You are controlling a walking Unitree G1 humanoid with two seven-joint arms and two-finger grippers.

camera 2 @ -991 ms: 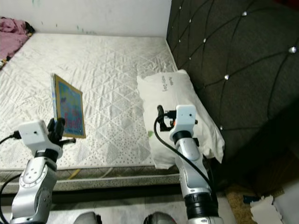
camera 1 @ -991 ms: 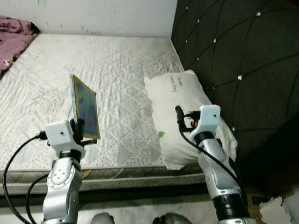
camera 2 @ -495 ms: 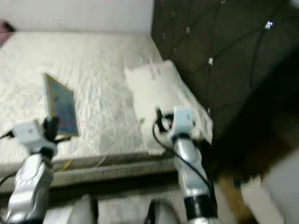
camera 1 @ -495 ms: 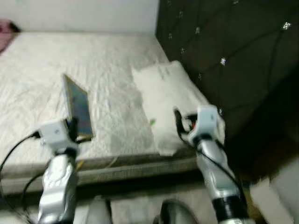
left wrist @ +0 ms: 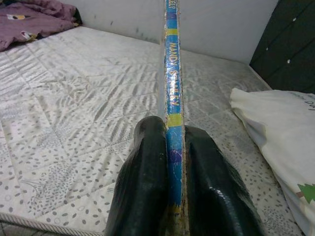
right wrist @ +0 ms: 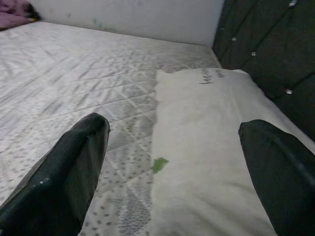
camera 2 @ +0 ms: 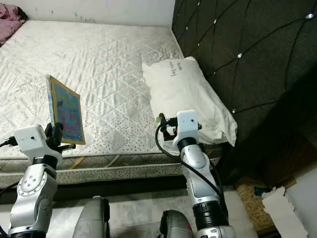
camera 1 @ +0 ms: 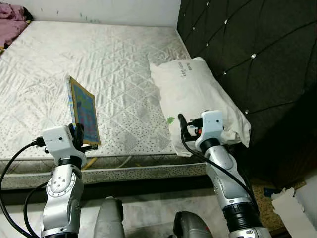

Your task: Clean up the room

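A thin, colourful picture book (camera 1: 83,109) stands upright on its edge above the near edge of the mattress (camera 1: 99,54), with my left gripper (left wrist: 170,147) shut on its lower spine (left wrist: 172,88). In the left wrist view both black fingers (left wrist: 145,172) press the book's sides. My right gripper (camera 1: 181,123) is open and held over the near end of the white pillow (camera 1: 193,94), its fingers (right wrist: 74,167) spread wide with nothing between them.
A dark tufted headboard (camera 1: 247,44) rises at the right of the bed. Purple bedding (camera 1: 11,12) lies at the far left corner. White torn paper (camera 1: 292,213) lies on the floor at the lower right. A white wall (camera 1: 99,7) runs behind the bed.
The camera has swung and steadied after a blurred moment, so the bed sits differently in view. Both arms have moved lower, with the book still gripped.
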